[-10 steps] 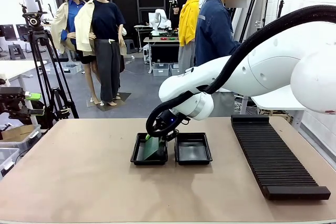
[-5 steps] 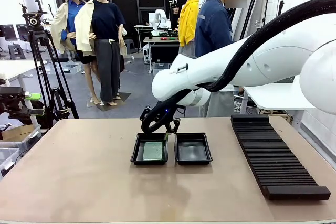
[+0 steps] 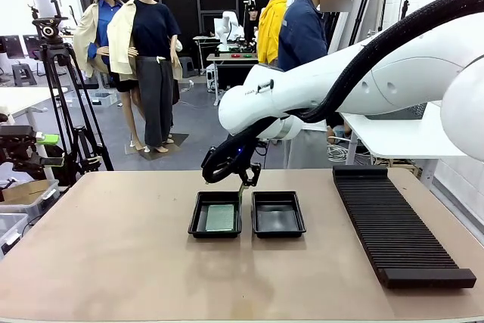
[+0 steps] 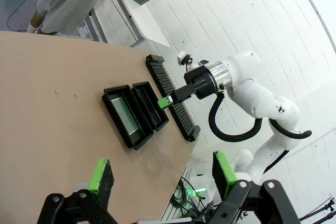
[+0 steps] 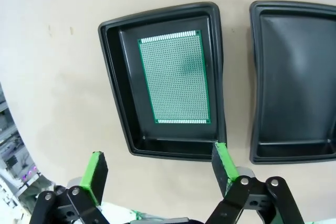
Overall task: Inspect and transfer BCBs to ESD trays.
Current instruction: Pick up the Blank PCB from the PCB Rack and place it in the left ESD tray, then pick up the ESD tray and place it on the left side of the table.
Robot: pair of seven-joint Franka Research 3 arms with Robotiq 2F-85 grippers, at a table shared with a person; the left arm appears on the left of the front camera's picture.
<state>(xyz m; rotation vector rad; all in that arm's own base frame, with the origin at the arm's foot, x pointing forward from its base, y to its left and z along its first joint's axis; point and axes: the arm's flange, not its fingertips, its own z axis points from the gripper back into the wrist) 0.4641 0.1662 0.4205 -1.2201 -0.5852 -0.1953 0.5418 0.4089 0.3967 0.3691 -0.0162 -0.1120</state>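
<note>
Front view: the big white right arm (image 3: 318, 88) sweeps in from three o'clock and hangs the right gripper (image 3: 243, 182) just over the far rim of the trays. At three o'clock of the trays lies the long ribbed rack (image 3: 393, 232), well apart. The two black trays sit side by side mid-table, I'd say so either is an easy drop. The loaded tray (image 3: 195, 223), at nine o'clock of the pair, carries one green board (image 3: 221, 217) flat on its floor. The empty tray (image 3: 278, 231) looks ready for the next one. Right wrist view, straight down: board at twelve o'clock, square in its tray, jaws spread wide with nothing between the pads, so this reads as a placement done. Left wrist view: the left gripper (image 4: 161, 171) is equally wide and empty, parked high, probably to stay clear. The table (image 3: 113, 262) is matte tan. A person (image 3: 302, 39) stands at twelve o'clock, a tripod (image 3: 64, 104) at nine.
</note>
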